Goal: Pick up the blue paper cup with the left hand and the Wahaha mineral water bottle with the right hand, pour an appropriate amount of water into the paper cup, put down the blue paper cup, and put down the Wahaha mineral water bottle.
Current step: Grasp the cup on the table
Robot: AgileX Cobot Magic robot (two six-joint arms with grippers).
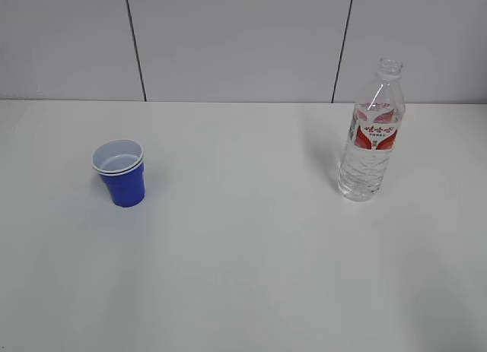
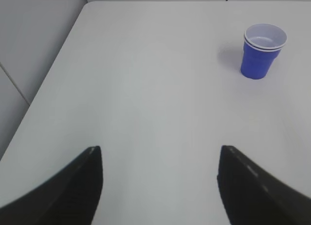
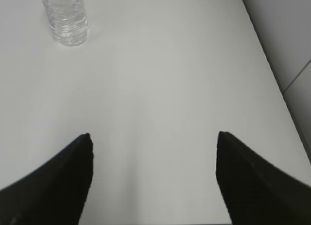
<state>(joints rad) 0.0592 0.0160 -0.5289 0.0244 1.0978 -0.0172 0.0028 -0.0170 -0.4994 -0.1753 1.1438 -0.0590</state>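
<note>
The blue paper cup (image 1: pixel 120 172) stands upright on the left of the white table, white inside, with a doubled rim. It also shows in the left wrist view (image 2: pixel 261 51), far ahead and to the right of my left gripper (image 2: pixel 159 149), which is open and empty. The Wahaha mineral water bottle (image 1: pixel 371 133) stands upright on the right, uncapped, with water in it. Its base shows in the right wrist view (image 3: pixel 65 18), far ahead and left of my right gripper (image 3: pixel 153 135), which is open and empty. Neither arm shows in the exterior view.
The white table (image 1: pixel 243 253) ends at a grey panelled wall (image 1: pixel 236 40) behind. Its left edge (image 2: pixel 46 84) shows in the left wrist view and its right edge (image 3: pixel 272 69) in the right wrist view.
</note>
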